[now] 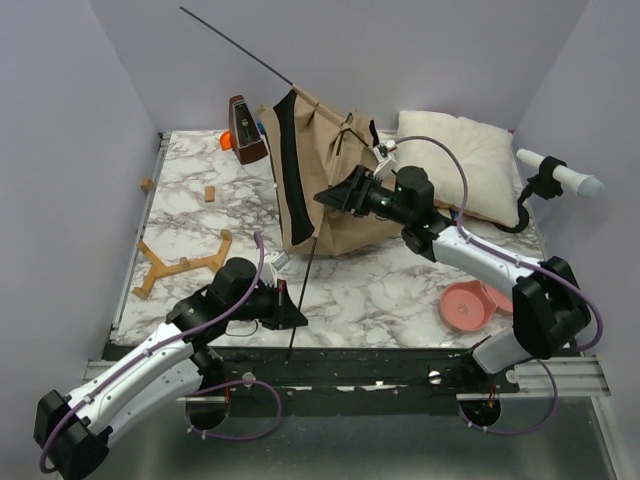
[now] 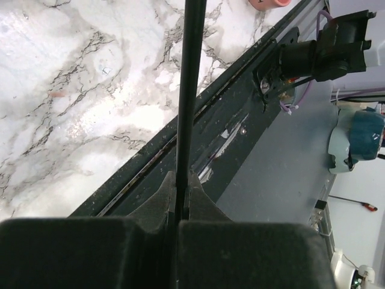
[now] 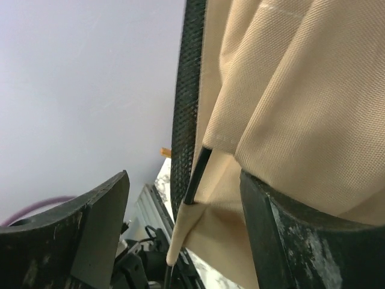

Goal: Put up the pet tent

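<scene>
Pole grip | left gripper (image 2: 179, 186) clamping thin black pole (image 2: 189, 90), lower end sticking out past fingers (image 2: 150, 208) | right gripper (image 1: 328, 198) gaping around pet tent (image 1: 335, 228) hem, contact unclear | slumping at back-middle of marble table (image 1: 400, 290), doorway obscured

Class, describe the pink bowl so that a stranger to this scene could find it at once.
Start at the marble table and go to its near right corner. The pink bowl lies there, nearer than the white pillow; it alone is round, flat and pink.
</scene>
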Robot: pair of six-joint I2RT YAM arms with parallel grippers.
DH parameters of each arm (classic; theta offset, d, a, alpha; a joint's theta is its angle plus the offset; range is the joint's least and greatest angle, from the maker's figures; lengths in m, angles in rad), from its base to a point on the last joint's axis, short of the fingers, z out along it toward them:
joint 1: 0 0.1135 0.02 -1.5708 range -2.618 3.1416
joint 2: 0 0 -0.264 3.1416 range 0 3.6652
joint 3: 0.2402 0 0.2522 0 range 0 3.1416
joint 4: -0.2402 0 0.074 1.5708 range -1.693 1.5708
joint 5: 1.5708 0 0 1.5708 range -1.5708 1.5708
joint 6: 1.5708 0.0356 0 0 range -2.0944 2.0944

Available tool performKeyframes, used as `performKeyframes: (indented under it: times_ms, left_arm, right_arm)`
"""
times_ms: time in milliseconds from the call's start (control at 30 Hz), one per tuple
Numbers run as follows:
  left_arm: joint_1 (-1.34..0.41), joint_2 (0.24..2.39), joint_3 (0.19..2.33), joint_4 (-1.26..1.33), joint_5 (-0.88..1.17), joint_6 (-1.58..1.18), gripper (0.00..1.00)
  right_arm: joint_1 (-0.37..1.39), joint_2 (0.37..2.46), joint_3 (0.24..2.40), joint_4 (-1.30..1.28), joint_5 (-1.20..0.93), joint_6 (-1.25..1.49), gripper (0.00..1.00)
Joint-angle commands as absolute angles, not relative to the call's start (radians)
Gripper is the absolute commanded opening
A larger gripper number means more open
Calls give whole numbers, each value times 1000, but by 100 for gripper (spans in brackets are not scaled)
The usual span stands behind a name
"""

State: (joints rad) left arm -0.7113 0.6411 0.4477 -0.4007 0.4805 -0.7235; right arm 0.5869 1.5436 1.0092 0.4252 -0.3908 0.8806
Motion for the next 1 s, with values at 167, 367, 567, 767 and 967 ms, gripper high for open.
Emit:
performKeyframes:
  times_ms: [167,367,567,767,967]
  left_arm:
    - [-705,698,523,-307,413,-749,0]
    - [-703,690,543,-301,423,-763,0]
    - [-701,685,540,-309,430,-771,0]
    - [-696,679,544,-320,430,-777,0]
    - [-685,707,555,-330,432,-750,0]
  right_arm:
    - [575,1315,853,370,-437,605,85]
    - [589,1273,754,391,-515,431,84]
    - [641,1307,746,429,-422,299,81]
    - [679,1369,788,489,-391,255,78]
    - [698,1432,821,529,-376,224,55]
